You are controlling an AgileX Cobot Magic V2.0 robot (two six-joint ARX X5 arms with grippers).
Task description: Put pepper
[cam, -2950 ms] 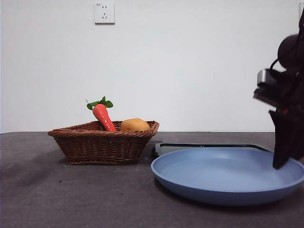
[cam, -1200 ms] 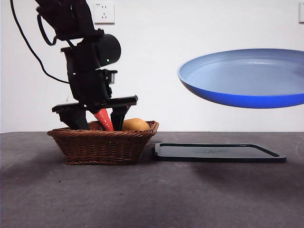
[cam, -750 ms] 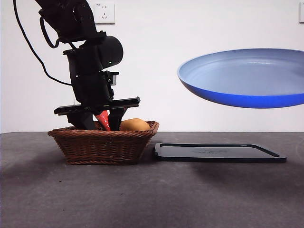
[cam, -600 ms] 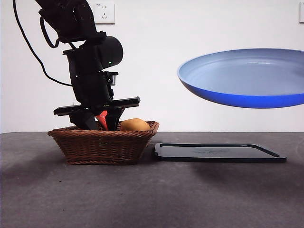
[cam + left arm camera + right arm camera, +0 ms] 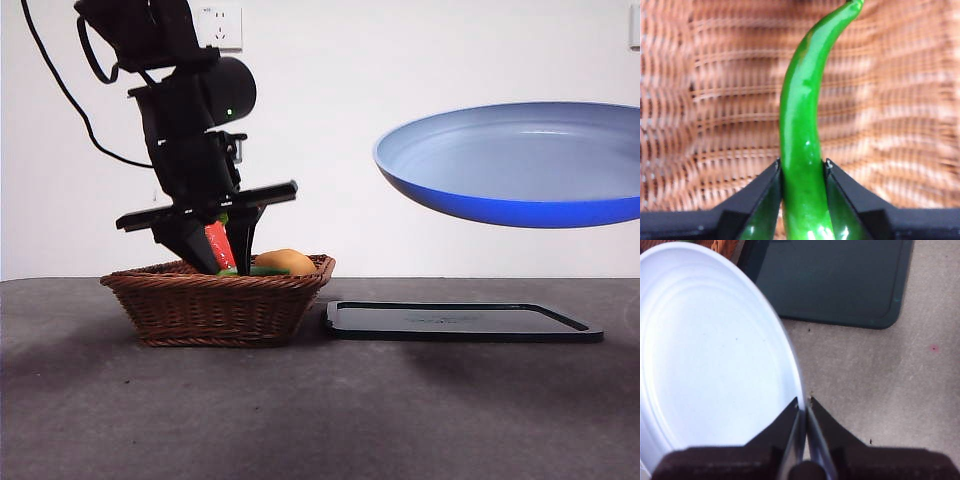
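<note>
In the left wrist view my left gripper (image 5: 802, 167) is shut on the pepper (image 5: 800, 120), a glossy green curved pod, held just over the woven floor of the basket (image 5: 705, 100). In the front view this gripper (image 5: 228, 258) is at the basket's (image 5: 215, 305) rim, and a bit of the green pepper (image 5: 252, 271) shows above it. My right gripper (image 5: 804, 405) is shut on the rim of the blue plate (image 5: 710, 355). The plate (image 5: 520, 165) hangs high at the right in the front view.
A red-orange carrot (image 5: 218, 243) and a rounded yellow-orange lump (image 5: 287, 262) lie in the basket. A flat black tray (image 5: 460, 320) lies on the grey table right of the basket, below the plate; it also shows in the right wrist view (image 5: 840, 280).
The plate was lifted off the table, and the left arm came down into the basket. In the last half second the left gripper rose a little, bringing the green pepper to the rim.
</note>
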